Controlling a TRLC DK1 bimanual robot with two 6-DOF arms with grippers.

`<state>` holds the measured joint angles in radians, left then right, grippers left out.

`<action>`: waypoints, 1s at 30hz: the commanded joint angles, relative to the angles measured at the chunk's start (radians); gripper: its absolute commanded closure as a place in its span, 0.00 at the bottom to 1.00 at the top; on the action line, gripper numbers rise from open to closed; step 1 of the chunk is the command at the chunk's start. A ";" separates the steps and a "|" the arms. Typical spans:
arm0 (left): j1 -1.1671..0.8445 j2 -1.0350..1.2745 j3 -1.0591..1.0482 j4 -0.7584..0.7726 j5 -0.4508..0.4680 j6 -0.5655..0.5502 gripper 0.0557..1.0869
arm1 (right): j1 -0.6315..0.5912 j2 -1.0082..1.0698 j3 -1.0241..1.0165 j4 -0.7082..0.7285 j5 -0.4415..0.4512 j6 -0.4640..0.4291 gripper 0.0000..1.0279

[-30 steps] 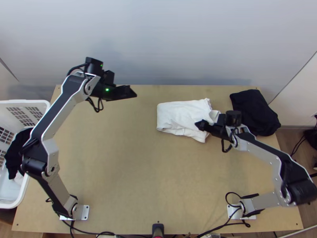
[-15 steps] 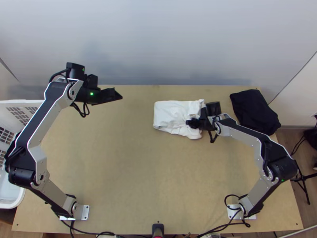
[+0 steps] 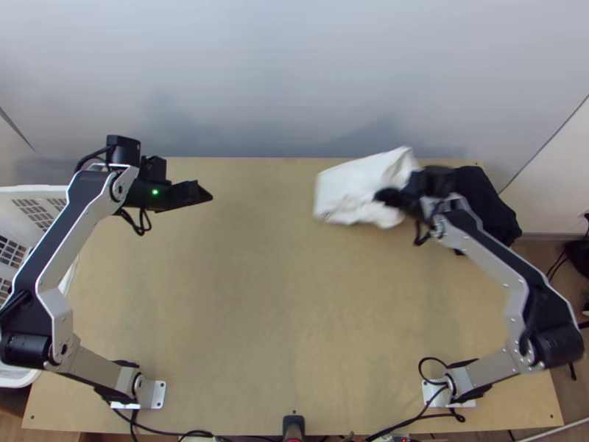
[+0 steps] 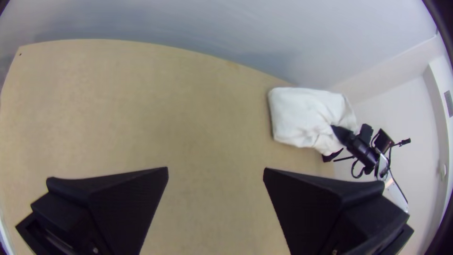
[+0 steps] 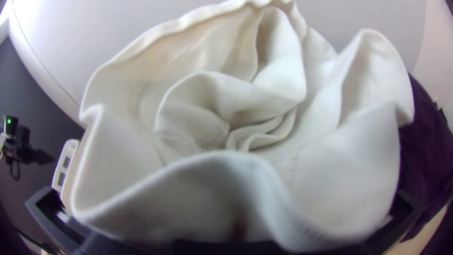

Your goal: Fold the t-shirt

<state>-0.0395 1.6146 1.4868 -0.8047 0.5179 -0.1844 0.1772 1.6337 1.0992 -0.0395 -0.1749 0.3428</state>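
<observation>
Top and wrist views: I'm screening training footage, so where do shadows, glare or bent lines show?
Top view: soft shadows on the wall behind the table. Left wrist view: the table's far edge bows, some corners go dark. Right wrist view: glare beyond the white shirt, soft shade in its folds.

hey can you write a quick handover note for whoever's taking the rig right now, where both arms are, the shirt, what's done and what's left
Left pincer: open and empty, above the table's far left part.
Right pincer: shut on the white t-shirt, at its gathered right end.
T-shirt: appears lifted, at the table's far right, beside the black cloth.
Done: shirt folded into a compact bundle, though bunched at the grip.
Left: lay it down, release, probably smooth the bunched end.
</observation>
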 commanded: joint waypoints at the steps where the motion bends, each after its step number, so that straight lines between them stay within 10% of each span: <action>1: 0.027 -0.045 -0.076 0.002 -0.001 0.020 0.05 | -0.170 -0.072 0.064 0.076 0.012 0.004 0.97; 30: 0.072 -0.111 -0.249 0.033 -0.001 0.068 0.05 | -0.524 -0.066 -0.099 0.294 0.066 -0.004 0.97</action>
<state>0.0040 1.5188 1.3014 -0.7818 0.5156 -0.1371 -0.3161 1.5738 1.1343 0.2157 -0.1120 0.3977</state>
